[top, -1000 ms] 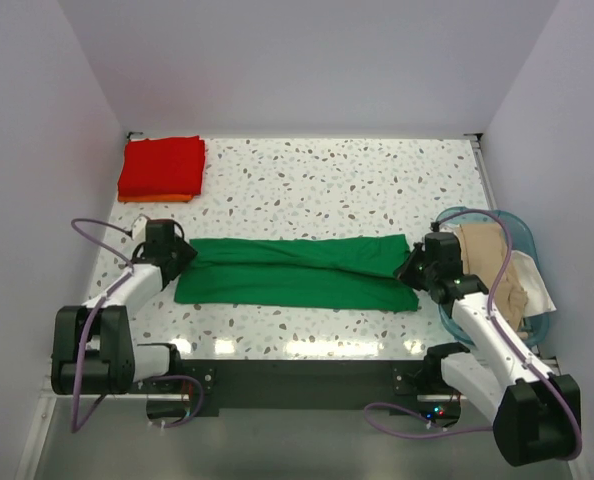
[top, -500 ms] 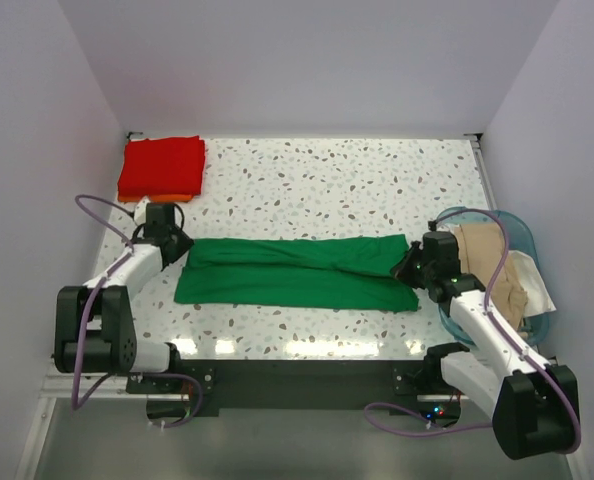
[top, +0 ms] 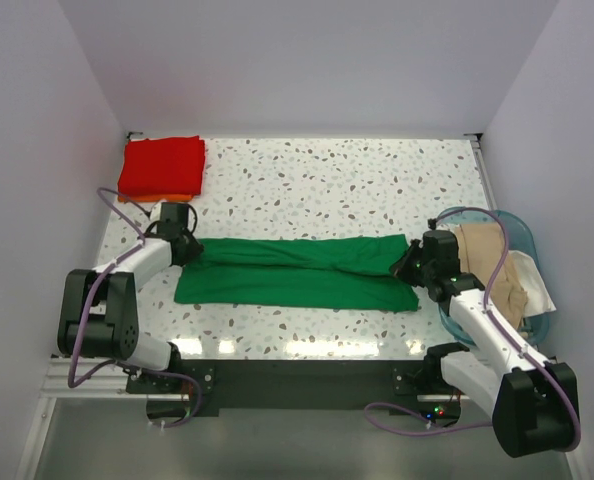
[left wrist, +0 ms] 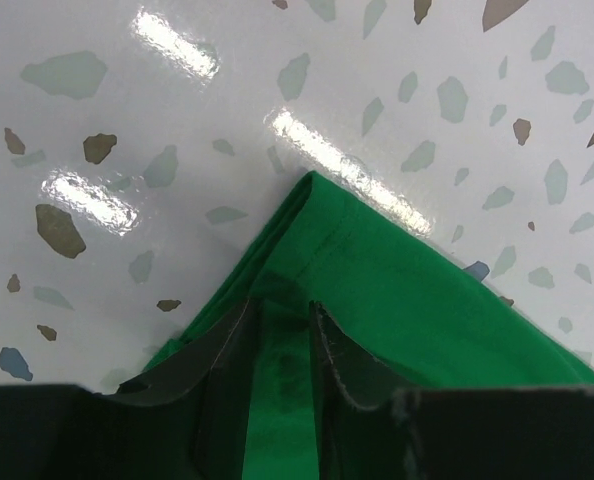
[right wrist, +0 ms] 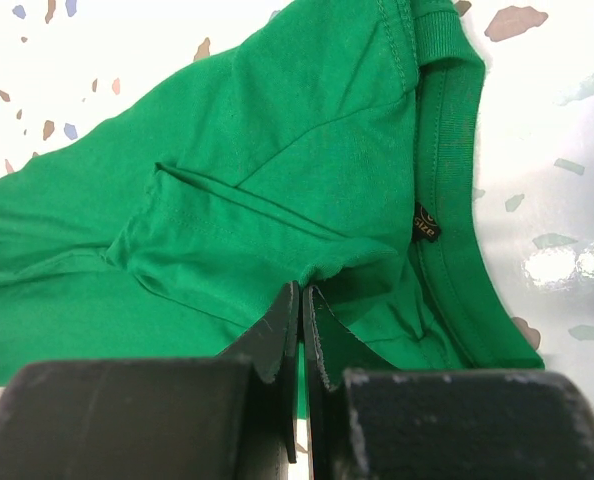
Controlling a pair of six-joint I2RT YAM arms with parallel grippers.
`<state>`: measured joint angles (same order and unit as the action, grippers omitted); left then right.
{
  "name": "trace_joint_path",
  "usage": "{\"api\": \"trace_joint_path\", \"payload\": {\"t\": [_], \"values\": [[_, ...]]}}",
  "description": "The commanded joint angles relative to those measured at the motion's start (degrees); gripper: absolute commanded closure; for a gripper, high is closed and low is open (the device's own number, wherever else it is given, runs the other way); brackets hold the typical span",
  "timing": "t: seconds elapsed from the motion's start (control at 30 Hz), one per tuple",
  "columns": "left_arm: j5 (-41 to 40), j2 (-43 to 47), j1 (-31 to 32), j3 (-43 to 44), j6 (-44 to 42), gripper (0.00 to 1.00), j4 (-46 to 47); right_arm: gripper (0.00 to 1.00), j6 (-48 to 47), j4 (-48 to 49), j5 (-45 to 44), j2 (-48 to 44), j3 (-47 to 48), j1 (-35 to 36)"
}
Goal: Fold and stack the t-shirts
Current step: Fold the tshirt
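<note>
right wrist, right gripper (right wrist: 300, 292) pinching green t-shirt (right wrist: 277, 150), left gripper (left wrist: 282, 312) maybe too

The left arm (top: 137, 262) and the right arm (top: 482, 330) are wearing glossy white shells between chunky black joint housings, each ending in a bulky black shoulder block (top: 95, 325). A thin lavender cable (top: 498, 250) is running along each arm. The left gripper (left wrist: 282, 310) is showing two flat black fingers (left wrist: 227, 360) with scuffed, greyish edges. The right gripper (right wrist: 302, 292) is showing similar black, wedge-shaped fingers (right wrist: 272, 340) projecting from a matte black block.
</note>
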<state>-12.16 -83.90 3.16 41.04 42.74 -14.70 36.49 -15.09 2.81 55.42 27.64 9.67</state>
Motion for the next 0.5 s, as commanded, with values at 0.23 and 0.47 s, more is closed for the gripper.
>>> {"api": "trace_joint_path", "payload": {"t": [0.23, 0.47], "values": [[0.56, 2.51, 0.53, 2.91, -2.22, 0.89, 0.37, 1.0, 0.25, 2.96, 1.15, 0.22, -0.31, -0.35], [3.02, 5.14, 0.45, 3.53, -3.45, 1.0, 1.07, 1.0, 0.42, 2.26, 0.71, -0.84, -0.04, -0.27]]}}
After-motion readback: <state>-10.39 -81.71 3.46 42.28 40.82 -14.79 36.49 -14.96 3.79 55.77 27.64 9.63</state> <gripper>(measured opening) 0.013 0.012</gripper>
